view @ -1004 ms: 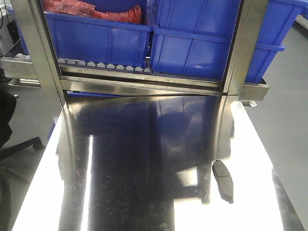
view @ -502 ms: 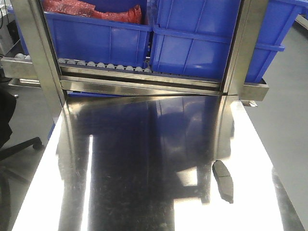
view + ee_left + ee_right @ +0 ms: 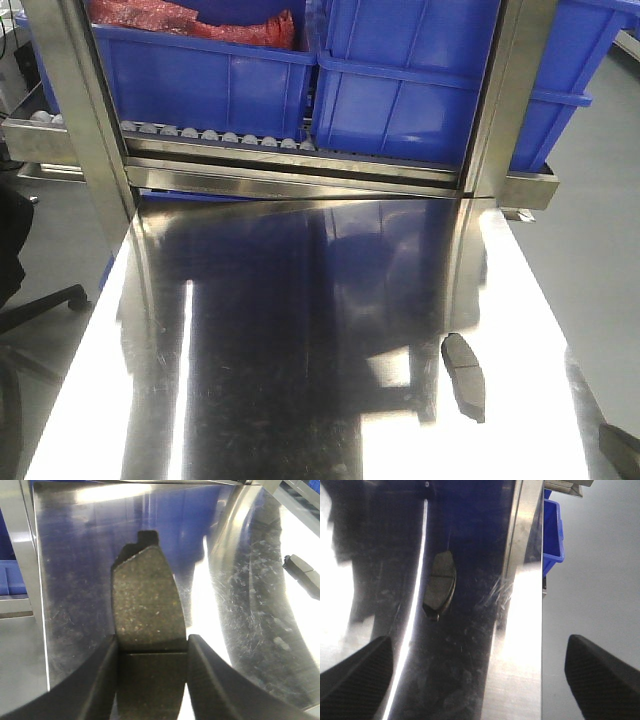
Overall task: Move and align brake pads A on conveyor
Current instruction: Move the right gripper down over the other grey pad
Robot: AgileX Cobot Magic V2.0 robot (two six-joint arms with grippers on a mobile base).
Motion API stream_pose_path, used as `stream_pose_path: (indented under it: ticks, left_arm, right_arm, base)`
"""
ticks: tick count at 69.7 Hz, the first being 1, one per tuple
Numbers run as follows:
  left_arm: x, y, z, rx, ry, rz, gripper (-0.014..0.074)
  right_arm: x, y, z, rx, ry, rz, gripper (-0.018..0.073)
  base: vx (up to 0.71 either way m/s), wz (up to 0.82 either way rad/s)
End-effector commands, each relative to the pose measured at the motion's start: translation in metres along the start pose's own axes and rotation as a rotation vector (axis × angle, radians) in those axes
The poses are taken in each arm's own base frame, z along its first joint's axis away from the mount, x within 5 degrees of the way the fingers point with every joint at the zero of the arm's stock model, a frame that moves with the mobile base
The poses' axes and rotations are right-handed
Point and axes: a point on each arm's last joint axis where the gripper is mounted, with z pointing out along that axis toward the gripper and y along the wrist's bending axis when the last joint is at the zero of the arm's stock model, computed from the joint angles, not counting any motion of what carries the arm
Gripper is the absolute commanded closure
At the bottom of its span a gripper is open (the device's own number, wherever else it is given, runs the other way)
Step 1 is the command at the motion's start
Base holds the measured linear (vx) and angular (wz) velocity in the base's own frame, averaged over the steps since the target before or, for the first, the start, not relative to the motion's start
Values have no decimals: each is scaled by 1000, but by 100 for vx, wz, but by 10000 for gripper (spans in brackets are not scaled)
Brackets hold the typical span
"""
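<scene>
A brake pad [image 3: 145,600] is clamped in the left gripper [image 3: 152,642]'s jaws above the steel table [image 3: 75,580]. Further right, a second brake pad [image 3: 463,375] is seen flat near the table's right edge. The right gripper [image 3: 480,675] is held wide open over that edge.

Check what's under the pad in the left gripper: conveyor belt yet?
No belt shows. Around the held brake pad only shiny steel table is visible, with a second pad lying on it nearby. The patch beneath the held pad is covered by it and the left gripper.
</scene>
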Motion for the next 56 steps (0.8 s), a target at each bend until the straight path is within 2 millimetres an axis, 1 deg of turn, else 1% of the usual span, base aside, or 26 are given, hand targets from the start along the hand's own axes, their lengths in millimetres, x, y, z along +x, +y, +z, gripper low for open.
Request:
stream_pose_path:
  ticks: [1, 8, 15, 27, 31, 39, 45, 52, 56]
  left_arm:
    - [-16, -5, -5, 44, -109, 4, 433]
    - [-16, -5, -5, 44, -109, 4, 433]
    - [-16, -5, -5, 44, -109, 4, 433]
    - [-16, -5, -5, 43, -108, 4, 433]
    - [-16, -5, -5, 43, -108, 4, 433]
    - [-16, -5, -5, 43, -108, 4, 433]
    - [-16, -5, -5, 43, -108, 4, 433]
    - [-16, -5, -5, 43, -108, 4, 433]
    - [-16, -5, -5, 43, -108, 4, 433]
  right_arm:
    - [-17, -1, 0, 7, -91, 30, -165]
    - [-27, -2, 11, 3, -21, 54, -152]
    - [-43, -4, 30, 0, 79, 75, -132]
    - [-71, -7, 74, -2, 217, 77, -104]
    - [-81, -9, 87, -3, 234, 71, -99]
    - [-93, -10, 113, -3, 258, 66, -94]
    - [-100, -3, 131, -18, 281, 43, -92]
    - [-106, 15, 151, -43, 318, 18, -88]
    - [-108, 24, 163, -40, 342, 34, -85]
  base:
    - [0, 0]
    - [0, 0]
    - [0, 0]
    - [0, 0]
    - [0, 0]
    - [0, 0]
    - [0, 0]
    - [0, 0]
    - [0, 0]
